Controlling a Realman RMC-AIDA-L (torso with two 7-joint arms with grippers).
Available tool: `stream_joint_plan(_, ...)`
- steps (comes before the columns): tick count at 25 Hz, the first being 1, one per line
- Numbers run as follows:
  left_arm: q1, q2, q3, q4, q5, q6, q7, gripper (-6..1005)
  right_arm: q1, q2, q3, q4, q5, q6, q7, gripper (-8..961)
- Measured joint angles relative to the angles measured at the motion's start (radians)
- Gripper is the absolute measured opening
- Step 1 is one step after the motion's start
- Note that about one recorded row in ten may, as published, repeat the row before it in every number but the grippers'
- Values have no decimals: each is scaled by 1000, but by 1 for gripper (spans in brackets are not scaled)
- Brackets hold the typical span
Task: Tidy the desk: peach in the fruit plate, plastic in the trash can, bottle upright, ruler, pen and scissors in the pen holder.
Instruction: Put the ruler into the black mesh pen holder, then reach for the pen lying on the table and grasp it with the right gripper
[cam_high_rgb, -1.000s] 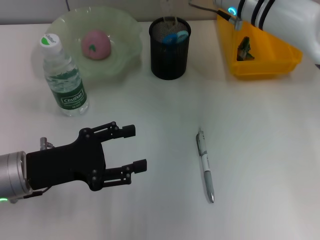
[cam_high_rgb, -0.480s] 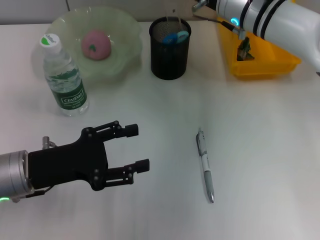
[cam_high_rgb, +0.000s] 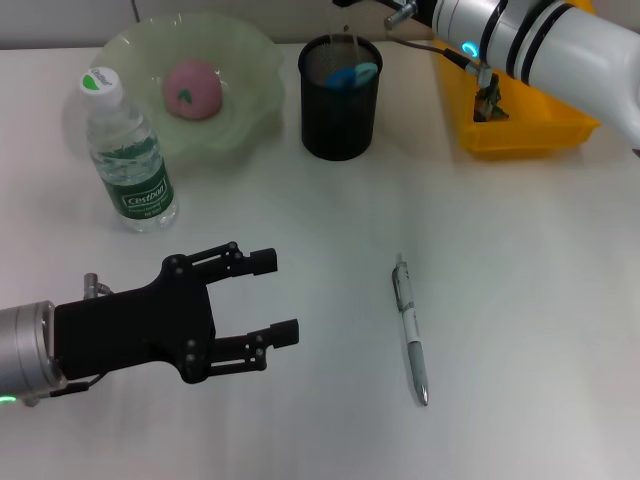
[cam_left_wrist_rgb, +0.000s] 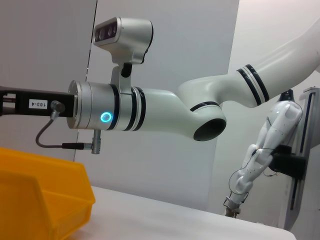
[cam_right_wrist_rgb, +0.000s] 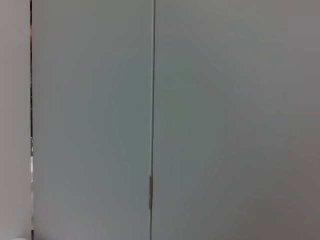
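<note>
We saw the left end effector (cam_high_rgb: 265, 297) hang w/ fingers apart over the desk (cam_high_rgb: 520, 300) left of the pen (cam_high_rgb: 411, 330); right arm's fingers couldn't be seen.

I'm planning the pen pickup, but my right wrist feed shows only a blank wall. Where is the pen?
Observer: The pen lies flat on the table, in front of the pen holder and touching nothing else.
Operator: Which arm is nearer?
Observer: The left gripper, open, is on the pen's left. The right arm is far back, over the yellow bin.
Operator: Is the peach done?
Observer: Yes, the peach sits in the fruit plate.
</note>
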Motion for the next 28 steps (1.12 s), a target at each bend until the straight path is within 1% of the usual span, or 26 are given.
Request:
stream_joint_plan(6, 2, 0, -2, 1, 0, 9, 0, 787, 0, 0, 0, 2, -5, 0, 1, 455)
stream_joint_plan(11, 2, 1, -2, 6, 0, 11, -3, 788, -3, 0, 0, 2, -4, 1, 3, 574)
stream_joint_plan(17, 2, 2, -1, 6, 0, 11, -3, 788, -8, 0, 0, -3, -3, -2, 4, 577)
stream_joint_plan(23, 0, 2, -1, 10, -4, 12, -4, 788, -15, 0, 9, -8, 1, -13, 11, 608)
stream_joint_plan(24, 0, 2, -2, 10, -5, 12, -4, 787, -29, 0, 9, -27, 6, -39, 52, 613)
stream_joint_plan(25, 0, 2, -1, 10, -7, 12, -4, 787, -29, 0, 9, -27, 6, -39, 52, 618)
stream_joint_plan(28, 0, 2, -1, 10, -10, 12, -4, 788, -80, -4, -4, -105, 5, -116, 205, 633)
